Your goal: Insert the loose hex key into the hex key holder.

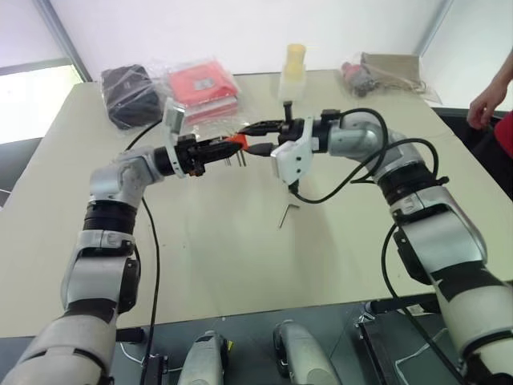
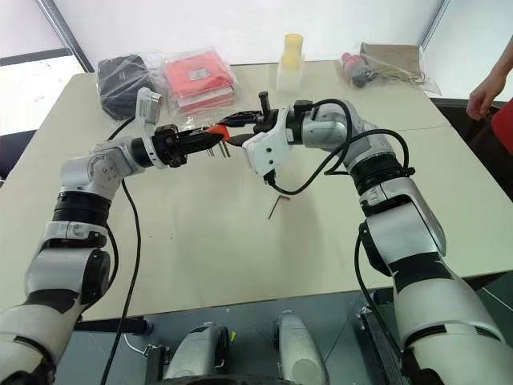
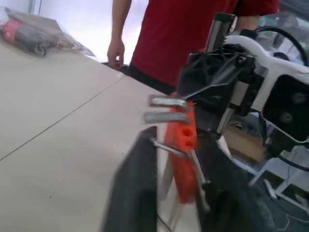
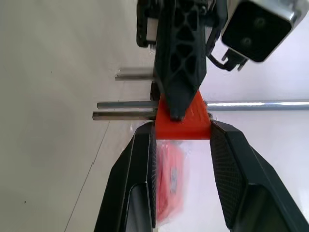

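The hex key holder (image 1: 236,143), a small orange block with thin metal keys sticking out, hangs in the air above the middle of the table. My left gripper (image 1: 227,147) comes in from the left and is closing on it; in the left wrist view the holder (image 3: 182,145) sits between its dark fingers (image 3: 133,193). My right gripper (image 1: 255,138) comes in from the right and is shut on the holder (image 4: 182,123), its pads (image 4: 227,169) pressed on the block's two sides. The loose hex key (image 1: 287,213) lies flat on the table below the right wrist.
At the table's back lie a black bag (image 1: 128,95), a red packet in clear wrap (image 1: 204,87), a yellow-capped bottle (image 1: 293,70) and a wrapped bundle (image 1: 385,72). A person's hand (image 1: 485,104) rests at the right edge. Black cables hang from both arms.
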`<state>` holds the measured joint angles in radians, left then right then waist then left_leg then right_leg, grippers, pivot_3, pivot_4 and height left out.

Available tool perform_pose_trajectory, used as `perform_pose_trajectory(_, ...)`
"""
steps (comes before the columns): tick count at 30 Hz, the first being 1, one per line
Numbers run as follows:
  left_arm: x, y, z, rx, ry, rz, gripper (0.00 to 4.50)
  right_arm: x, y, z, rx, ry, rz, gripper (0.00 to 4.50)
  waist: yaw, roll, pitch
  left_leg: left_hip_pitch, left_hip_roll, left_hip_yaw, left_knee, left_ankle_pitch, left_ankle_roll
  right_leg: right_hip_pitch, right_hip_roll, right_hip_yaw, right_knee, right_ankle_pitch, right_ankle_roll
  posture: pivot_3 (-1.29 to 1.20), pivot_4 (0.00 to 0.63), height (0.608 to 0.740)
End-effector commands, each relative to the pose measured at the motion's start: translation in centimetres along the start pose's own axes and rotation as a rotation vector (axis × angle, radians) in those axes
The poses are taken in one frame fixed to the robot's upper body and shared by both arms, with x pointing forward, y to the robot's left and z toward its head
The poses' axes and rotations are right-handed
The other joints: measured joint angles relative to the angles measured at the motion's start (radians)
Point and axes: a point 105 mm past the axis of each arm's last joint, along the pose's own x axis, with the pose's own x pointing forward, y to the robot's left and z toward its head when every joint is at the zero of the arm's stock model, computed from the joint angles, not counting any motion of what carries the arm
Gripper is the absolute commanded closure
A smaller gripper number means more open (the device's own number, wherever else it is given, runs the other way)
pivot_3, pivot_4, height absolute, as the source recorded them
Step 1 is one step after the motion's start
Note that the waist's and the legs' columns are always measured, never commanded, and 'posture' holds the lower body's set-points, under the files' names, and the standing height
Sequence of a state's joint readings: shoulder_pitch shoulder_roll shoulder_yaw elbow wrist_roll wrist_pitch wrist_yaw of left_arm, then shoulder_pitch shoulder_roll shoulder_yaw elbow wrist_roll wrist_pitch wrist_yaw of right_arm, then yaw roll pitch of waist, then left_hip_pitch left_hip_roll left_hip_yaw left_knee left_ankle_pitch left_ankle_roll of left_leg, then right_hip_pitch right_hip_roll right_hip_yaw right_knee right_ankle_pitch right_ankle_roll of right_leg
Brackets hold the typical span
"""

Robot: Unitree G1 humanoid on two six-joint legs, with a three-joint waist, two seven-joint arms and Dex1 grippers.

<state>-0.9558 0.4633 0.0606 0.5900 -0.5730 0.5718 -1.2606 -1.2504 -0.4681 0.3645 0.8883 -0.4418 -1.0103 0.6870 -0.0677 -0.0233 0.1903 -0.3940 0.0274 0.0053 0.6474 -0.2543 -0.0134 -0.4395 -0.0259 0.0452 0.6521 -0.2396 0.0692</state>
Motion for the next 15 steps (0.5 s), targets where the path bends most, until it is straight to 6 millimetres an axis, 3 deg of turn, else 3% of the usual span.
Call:
perform_pose_trajectory(1, 0.0, -0.3, 1.8, 0.059, -0.033, -0.003, 4.45, -0.3, -0.8, 0.5, -0.022, -0.023, -0.038, 3.52, 0.0, 0.0, 0.0, 0.0, 0.0, 0.0, 0.0, 0.0, 0.0, 0.0, 0.0, 0.0, 0.0, 0.0, 0.0, 0.0, 0.15, 0.74)
perform_pose_trajectory(11, -0.2, 0.2, 1.3, 0.071, -0.02, 0.036, 4.45, -0.3, -0.2, 0.5, 0.013, -0.016, -0.021, 3.52, 0.0, 0.0, 0.0, 0.0, 0.0, 0.0, 0.0, 0.0, 0.0, 0.0, 0.0, 0.0, 0.0, 0.0, 0.0, 0.0, 0.15, 0.74)
perform_pose_trajectory(15, -0.7, 0.4, 0.9, 0.082, 0.01, 0.049, 4.5, -0.5, 0.6, 0.4, 0.05, -0.004, -0.005, 1.56, 0.0, 0.0, 0.0, 0.0, 0.0, 0.0, 0.0, 0.0, 0.0, 0.0, 0.0, 0.0, 0.0, 0.0, 0.0, 0.0, 0.15, 0.74)
